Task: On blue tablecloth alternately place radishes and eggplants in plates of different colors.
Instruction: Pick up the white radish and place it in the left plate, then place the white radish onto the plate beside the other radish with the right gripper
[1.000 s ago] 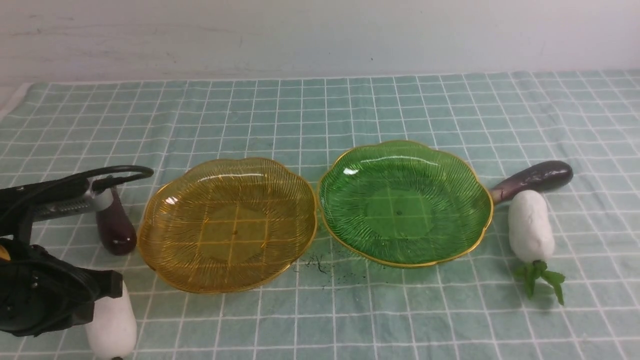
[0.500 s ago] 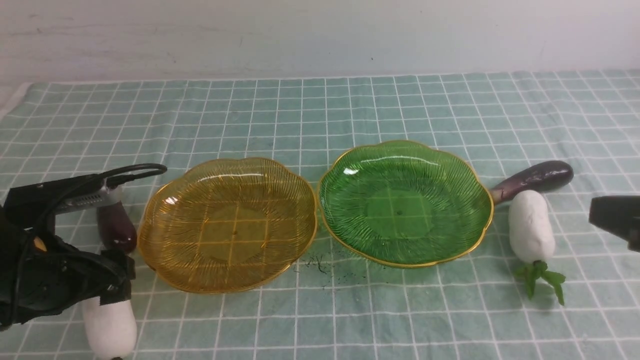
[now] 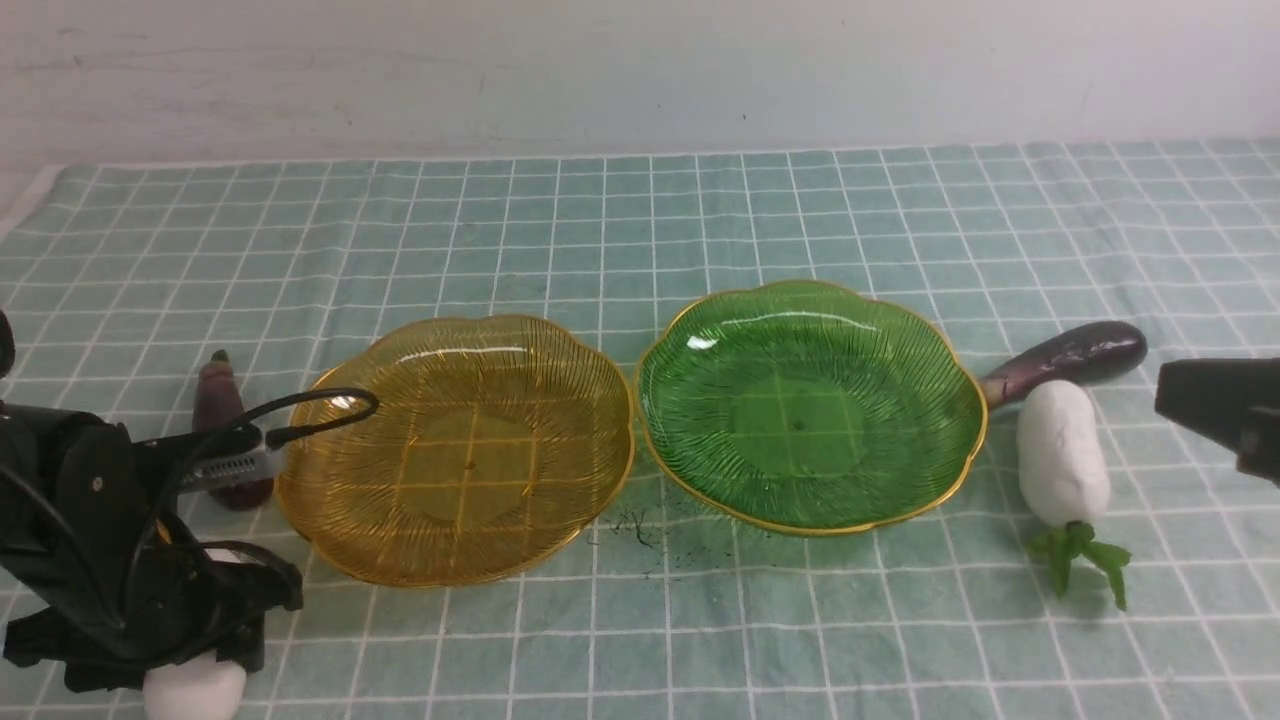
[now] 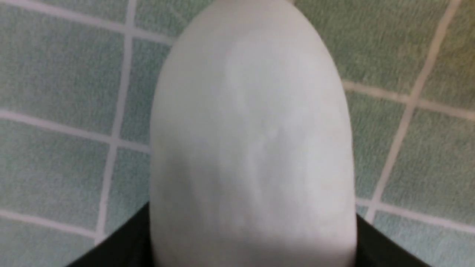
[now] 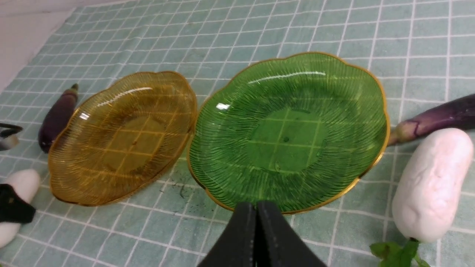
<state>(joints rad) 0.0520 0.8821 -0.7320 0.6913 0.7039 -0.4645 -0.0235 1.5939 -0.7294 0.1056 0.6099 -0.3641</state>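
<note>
The left claw (image 4: 254, 237) grasps the left radish (image 4: 252, 129) beside the amber plate (image 3: 460, 450); its long axis runs near to far. The right claw (image 5: 256, 237) is clenched. The right radish (image 3: 1062, 455), right of the green plate (image 3: 800, 420), points its leaves near.

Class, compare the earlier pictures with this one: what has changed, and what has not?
The left gripper moved down to the table and closed its fingers around the left radish. The right gripper came into the front view. Both plates, both eggplants and the right radish stayed put.
</note>
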